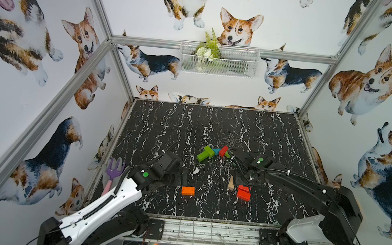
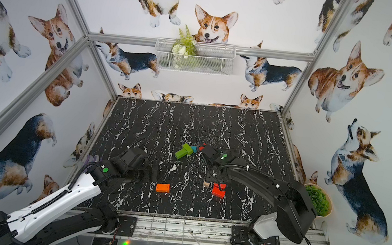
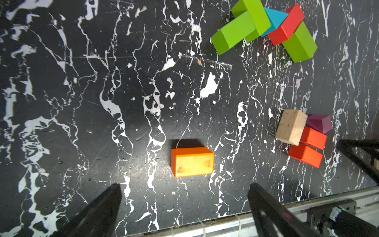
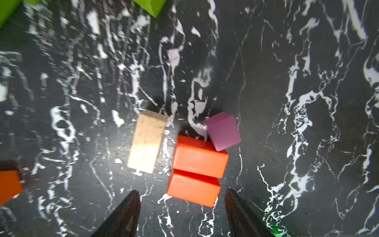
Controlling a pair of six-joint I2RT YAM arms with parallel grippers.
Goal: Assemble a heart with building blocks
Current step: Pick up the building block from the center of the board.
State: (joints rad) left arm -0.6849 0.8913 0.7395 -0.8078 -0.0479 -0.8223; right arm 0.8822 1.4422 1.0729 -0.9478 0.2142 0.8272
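The building blocks lie in three loose groups on the black marble table, and no heart shape shows. Green bars (image 1: 205, 154), a teal triangle (image 1: 216, 151) and a red bar (image 1: 223, 151) are heaped mid-table. An orange block (image 1: 188, 190) (image 3: 192, 162) lies alone, just beyond my open left gripper (image 3: 184, 186) (image 1: 180, 177). My right gripper (image 4: 182, 191) (image 1: 239, 181) hovers open over two red-orange bars (image 4: 196, 174) (image 1: 243, 194), holding nothing. A plain-wood bar (image 4: 146, 143) and the purple cube (image 4: 223, 131) lie beside those bars. The right arm hides the cube in both top views.
A purple toy rake (image 1: 114, 171) lies at the table's left edge. A green potted plant (image 2: 318, 200) stands off the right edge. A wire basket (image 1: 218, 59) hangs on the back wall. The table's front edge (image 3: 266, 207) runs close under the left fingers.
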